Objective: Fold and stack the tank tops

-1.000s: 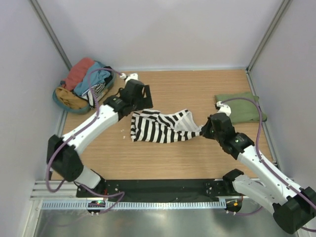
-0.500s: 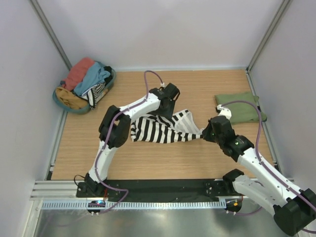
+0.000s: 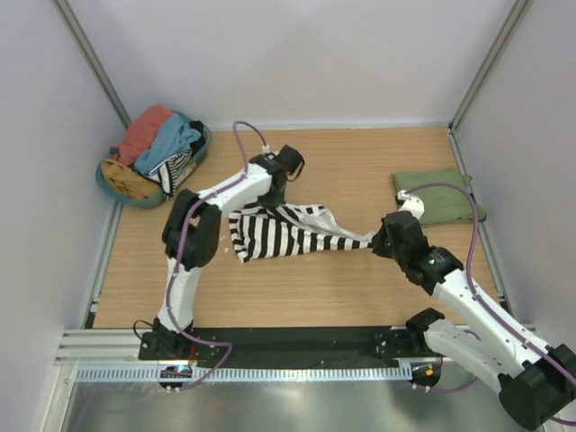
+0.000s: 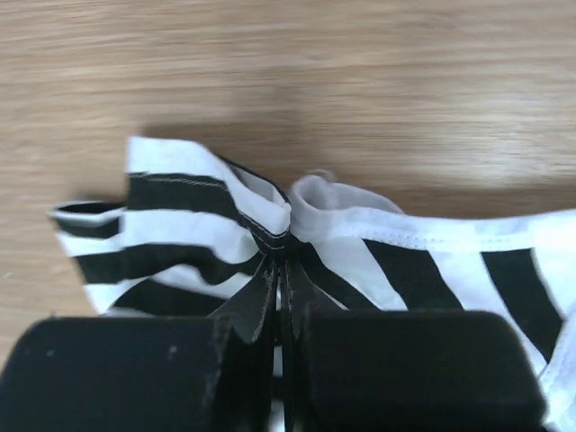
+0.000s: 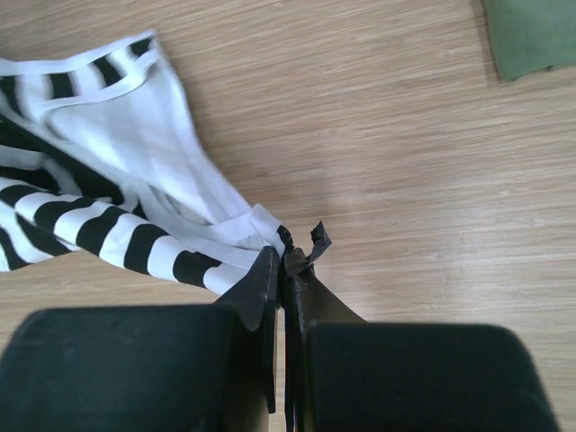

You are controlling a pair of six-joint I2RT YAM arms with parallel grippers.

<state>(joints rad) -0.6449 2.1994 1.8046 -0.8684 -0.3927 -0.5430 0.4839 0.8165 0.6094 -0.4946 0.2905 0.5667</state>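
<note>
The left gripper and right gripper each pinch tight an opposite edge of the striped tank top at frame centre, while the folded olive tank top lies at right on the table.

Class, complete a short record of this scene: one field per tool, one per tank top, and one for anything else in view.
left tool: shut on the far edge of the striped tank top
right tool: shut on that top's right-hand end
striped tank top: crumpled, stretched between both tools, mid-table
green tank top: folded, at the far right of the table, untouched
other: basket with a heap of clothes, far left corner
</note>
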